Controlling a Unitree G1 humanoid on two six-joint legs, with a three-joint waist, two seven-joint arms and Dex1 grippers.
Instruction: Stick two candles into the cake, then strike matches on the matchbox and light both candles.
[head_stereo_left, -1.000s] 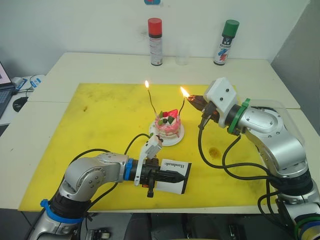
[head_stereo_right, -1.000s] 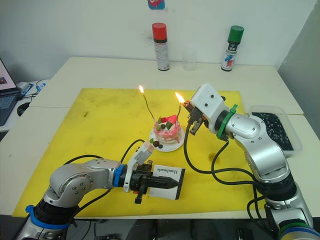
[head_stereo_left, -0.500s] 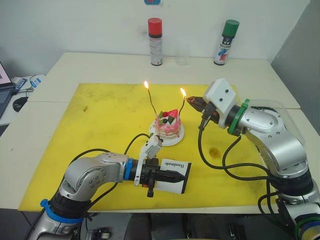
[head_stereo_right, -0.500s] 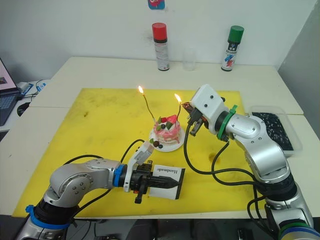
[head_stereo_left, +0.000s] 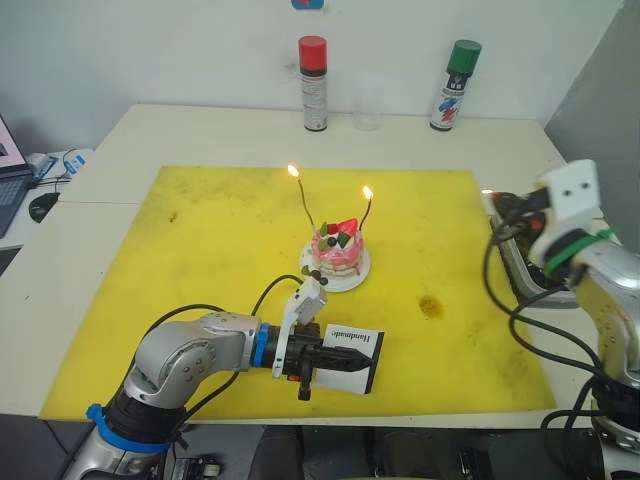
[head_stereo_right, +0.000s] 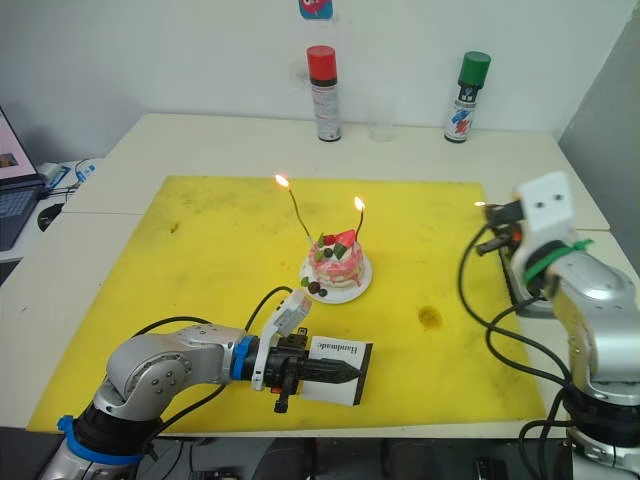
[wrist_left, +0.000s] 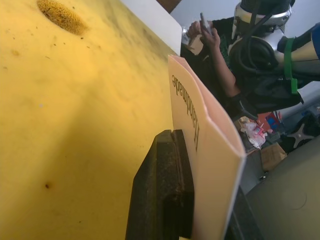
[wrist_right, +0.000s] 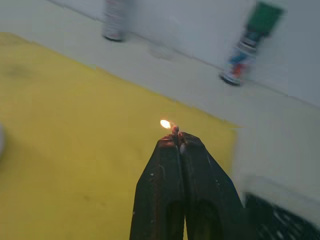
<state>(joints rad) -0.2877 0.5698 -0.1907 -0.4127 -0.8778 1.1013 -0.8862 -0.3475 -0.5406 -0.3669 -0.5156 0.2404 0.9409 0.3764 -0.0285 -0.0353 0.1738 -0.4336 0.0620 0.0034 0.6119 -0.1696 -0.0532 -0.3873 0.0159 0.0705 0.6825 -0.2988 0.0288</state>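
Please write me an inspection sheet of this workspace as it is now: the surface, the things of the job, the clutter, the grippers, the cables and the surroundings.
Surface: yellow mat on a pale table; a brown stain on the mat.
Job's things: cake on its white plate; both candles stand in it, lit. Matchbox on edge, clamped. A match burns.
Clutter: red-capped spray can, green-capped spray can, clear cup, tray of dark contents.
Grippers: left gripper jaws shut on the matchbox; right gripper jaws shut on the match, off the mat's right edge.
Cables: black cables hang from the right arm.
Surroundings: laptop at left; a person beyond the table.
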